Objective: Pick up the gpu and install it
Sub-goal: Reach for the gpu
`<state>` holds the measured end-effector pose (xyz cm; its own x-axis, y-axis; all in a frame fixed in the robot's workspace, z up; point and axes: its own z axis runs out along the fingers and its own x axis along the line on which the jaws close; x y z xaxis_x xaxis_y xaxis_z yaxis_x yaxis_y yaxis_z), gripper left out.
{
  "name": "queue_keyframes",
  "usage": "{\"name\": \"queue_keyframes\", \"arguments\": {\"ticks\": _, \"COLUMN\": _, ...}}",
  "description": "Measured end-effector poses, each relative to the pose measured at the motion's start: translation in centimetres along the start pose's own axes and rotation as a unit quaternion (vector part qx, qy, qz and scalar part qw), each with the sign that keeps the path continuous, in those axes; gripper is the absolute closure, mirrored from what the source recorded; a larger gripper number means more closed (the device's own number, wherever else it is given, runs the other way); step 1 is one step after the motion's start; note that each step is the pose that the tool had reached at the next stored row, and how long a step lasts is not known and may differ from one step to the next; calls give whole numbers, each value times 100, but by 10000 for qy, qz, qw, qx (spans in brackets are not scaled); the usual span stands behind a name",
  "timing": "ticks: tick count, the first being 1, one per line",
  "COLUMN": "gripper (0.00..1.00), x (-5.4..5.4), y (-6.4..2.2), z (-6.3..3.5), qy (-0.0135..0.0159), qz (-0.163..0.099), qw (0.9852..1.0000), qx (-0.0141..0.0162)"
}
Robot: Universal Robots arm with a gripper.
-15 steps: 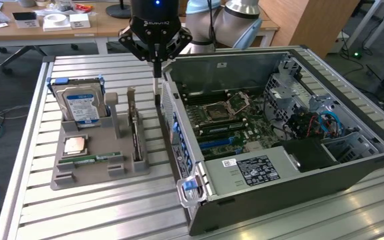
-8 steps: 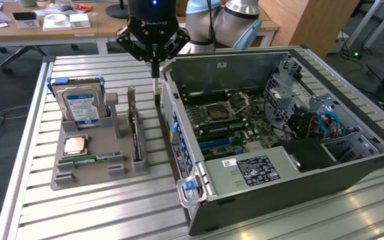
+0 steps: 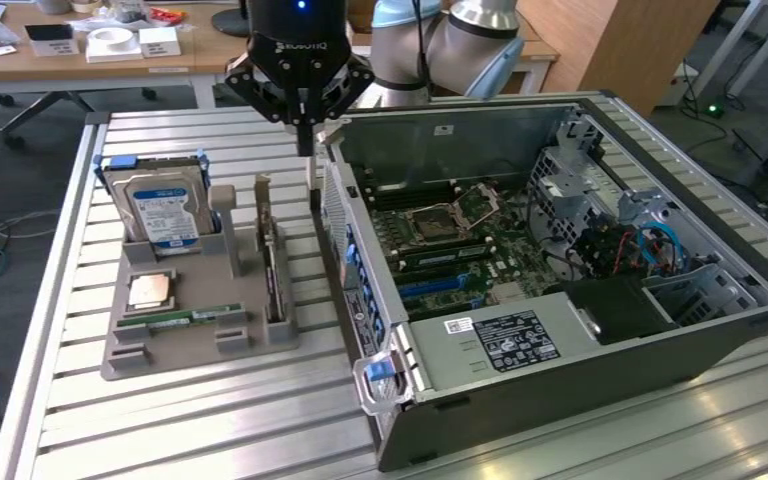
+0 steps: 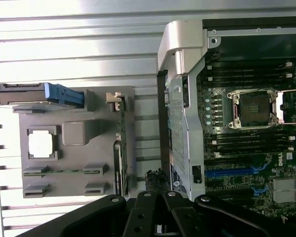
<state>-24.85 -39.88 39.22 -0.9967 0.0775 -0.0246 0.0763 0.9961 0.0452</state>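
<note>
Clenched with its fingers pressed together and nothing seen between them, the gripper (image 3: 307, 140) hangs above the table (image 3: 157, 430). It sits over the strip between the grey parts tray (image 3: 197, 352) and the open computer case (image 3: 704, 330), touching neither. In the wrist view the gripper's (image 4: 157, 197) dark linkages meet over the same gap, just beside the case's rear wall.

The gpu (image 3: 271, 265) is not picked up. It stands upright on its long edge in a slot along the side of the tray nearest the case, and its silver bracket (image 3: 263, 195) rises at the end closest to the gripper. From the wrist view the gpu (image 4: 121, 148) appears edge-on as a thin green and dark strip, with the bracket (image 4: 115, 98) at one end.

On the same tray, a silver hard drive (image 3: 164, 205) with a blue label stands upright in a blue-trimmed carrier at the far corner. A square processor chip (image 3: 151, 290) lies flat in its recess, and a narrow green RAM stick (image 3: 177, 320) lies in a groove near the front.

The case lies on its side on the exterior view's right with its panel off, showing the motherboard (image 3: 451, 250). An open processor socket (image 3: 435, 222) and blue expansion slots (image 3: 431, 287) are visible on it.
</note>
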Motion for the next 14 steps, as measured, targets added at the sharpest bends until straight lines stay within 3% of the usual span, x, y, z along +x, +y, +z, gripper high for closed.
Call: {"name": "queue_keyframes", "arguments": {"ticks": 14, "gripper": 89, "x": 55, "y": -4, "z": -1, "qy": 0, "qz": 0, "qw": 10000, "qx": 0}}
